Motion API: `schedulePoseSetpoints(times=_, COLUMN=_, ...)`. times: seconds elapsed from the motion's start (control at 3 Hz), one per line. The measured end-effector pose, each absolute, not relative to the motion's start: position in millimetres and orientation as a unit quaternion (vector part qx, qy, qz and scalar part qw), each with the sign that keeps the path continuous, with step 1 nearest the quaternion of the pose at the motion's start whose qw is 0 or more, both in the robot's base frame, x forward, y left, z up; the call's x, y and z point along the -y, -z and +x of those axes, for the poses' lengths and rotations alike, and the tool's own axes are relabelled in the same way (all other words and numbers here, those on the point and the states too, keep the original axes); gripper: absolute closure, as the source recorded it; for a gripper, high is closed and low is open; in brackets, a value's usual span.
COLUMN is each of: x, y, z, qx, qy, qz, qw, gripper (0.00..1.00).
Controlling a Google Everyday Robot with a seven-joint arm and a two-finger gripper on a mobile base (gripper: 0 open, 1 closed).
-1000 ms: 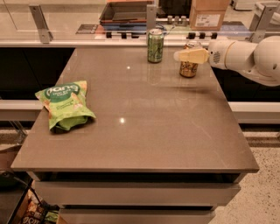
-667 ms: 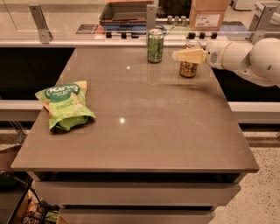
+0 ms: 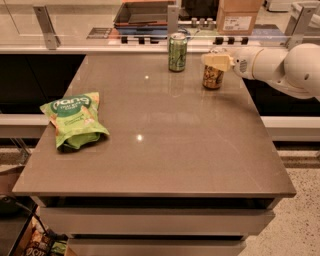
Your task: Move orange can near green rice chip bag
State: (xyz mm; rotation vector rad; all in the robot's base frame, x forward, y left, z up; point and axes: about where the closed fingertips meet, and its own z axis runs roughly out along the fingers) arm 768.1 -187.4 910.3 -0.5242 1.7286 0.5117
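Note:
The orange can (image 3: 212, 78) stands upright at the far right of the grey table (image 3: 165, 150). My gripper (image 3: 216, 61) reaches in from the right on a white arm (image 3: 280, 65) and sits over the can's top, covering it. The green rice chip bag (image 3: 73, 120) lies flat near the table's left edge, far from the can.
A green can (image 3: 177, 52) stands upright at the table's far edge, left of the orange can. Behind the table run a glass rail, a tray (image 3: 142, 14) and a cardboard box (image 3: 239, 16). The table's right edge is close to the orange can.
The arm has shifted very slightly to the left at the orange can. The can has moved slightly left too; the green can and the bag have not moved.

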Motion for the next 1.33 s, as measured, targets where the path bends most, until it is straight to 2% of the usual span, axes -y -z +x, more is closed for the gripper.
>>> schedulePoseSetpoints(times=0.67, x=182, y=-909, z=769, qx=-0.742, qy=-0.223, qz=-0.228, qw=0.589, gripper=0.87)
schedulePoseSetpoints(times=1.0, x=179, y=-908, z=770, qx=-0.742, qy=-0.224, qz=-0.229, qw=0.589, gripper=1.00)
schedulePoseSetpoints(times=1.33, x=174, y=-910, z=768, qx=-0.743, qy=-0.232, qz=-0.235, qw=0.582, gripper=1.00)
